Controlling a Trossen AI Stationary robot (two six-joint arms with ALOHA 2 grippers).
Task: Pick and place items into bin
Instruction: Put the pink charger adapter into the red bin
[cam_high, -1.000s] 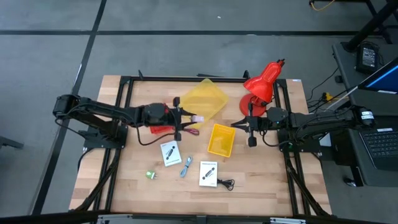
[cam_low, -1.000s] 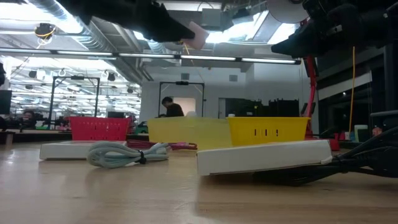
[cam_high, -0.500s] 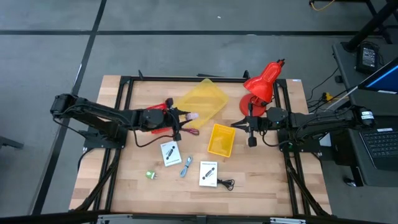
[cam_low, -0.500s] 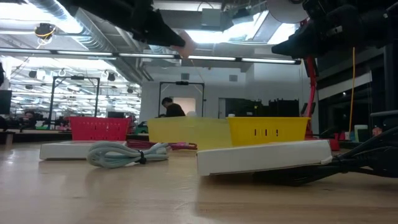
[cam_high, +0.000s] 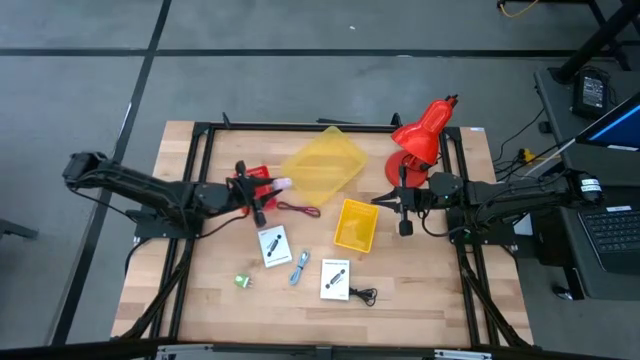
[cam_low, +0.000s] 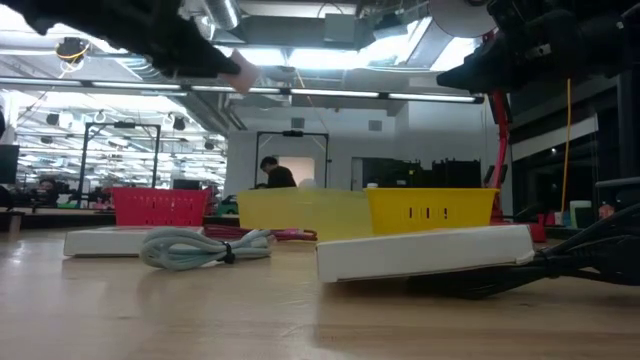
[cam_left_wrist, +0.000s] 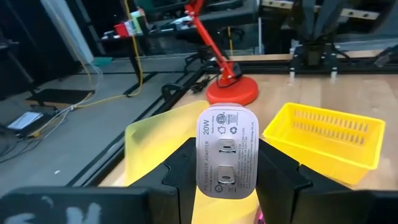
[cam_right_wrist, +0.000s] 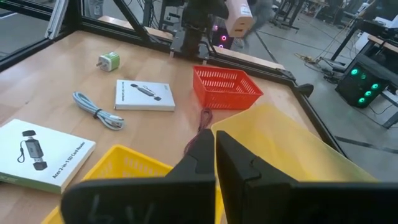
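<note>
Carrying a white charger plug (cam_left_wrist: 226, 154) above the worktop (cam_high: 430, 300), the left pincer (cam_high: 270, 186) is mid-transport: its two dark fingers (cam_left_wrist: 186, 171) clamp the plug by its sides, prongs facing the wrist camera. In the high view it hovers just right of the small red basket (cam_high: 252, 181), just beside the large yellow bin (cam_high: 322, 165) that lies tilted toward the back of the worktop. A dark red cord (cam_high: 298, 209) trails on the wood below, near that bin; it cannot be told whether it joins the plug.

My reading is that the place step is in hand. The next move calls for settling over one container, lowering inside its rim, and only then spreading the fingers. The red basket is a little to the left of the plug; the tilted yellow bin offers a wider mouth but a sloping wall the plug could slide on.

The right pincer (cam_high: 378, 201) waits with fingers closed and empty, between the small yellow basket (cam_high: 354, 224) and the red desk lamp (cam_high: 422, 133), well apart from the left arm, so the path is free of it.

Left on the open wood in front: two white printed boxes (cam_high: 337, 279) and (cam_high: 272, 245), a blue-grey cable (cam_high: 299, 268), a black cord (cam_high: 363, 294) and a tiny green object (cam_high: 241, 281), with room around each.
</note>
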